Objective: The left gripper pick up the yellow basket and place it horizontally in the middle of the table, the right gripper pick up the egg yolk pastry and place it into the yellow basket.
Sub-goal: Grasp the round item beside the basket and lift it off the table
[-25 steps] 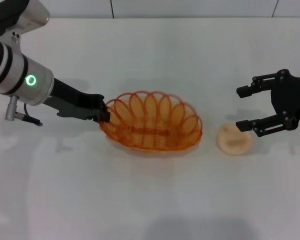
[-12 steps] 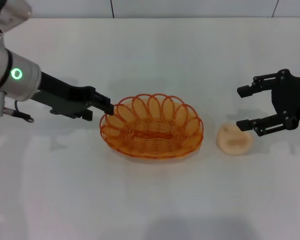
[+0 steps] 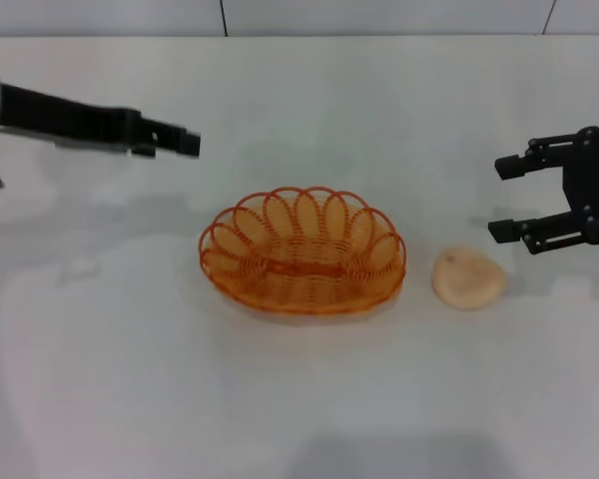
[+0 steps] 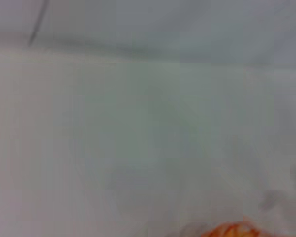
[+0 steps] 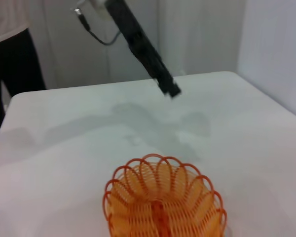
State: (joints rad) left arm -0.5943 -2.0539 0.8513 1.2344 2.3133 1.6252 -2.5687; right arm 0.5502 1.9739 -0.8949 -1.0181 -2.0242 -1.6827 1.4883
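The yellow basket [image 3: 301,249] lies flat, long side across, in the middle of the white table [image 3: 299,399]. It also shows in the right wrist view [image 5: 163,202], and a bit of its rim shows in the left wrist view [image 4: 232,230]. My left gripper [image 3: 185,142] is empty, raised behind and to the left of the basket and apart from it. It also shows in the right wrist view [image 5: 170,90]. The egg yolk pastry [image 3: 467,278] lies on the table just right of the basket. My right gripper [image 3: 499,200] is open and empty, just right of and behind the pastry, apart from it.
The table's far edge meets a pale wall [image 3: 379,15]. In the right wrist view a person in a pale top and dark trousers [image 5: 15,64] stands beyond the table's far corner.
My left gripper has let go of the basket's left rim, risen and drawn back to the left. The basket has settled flat. My right gripper has shifted slightly right.
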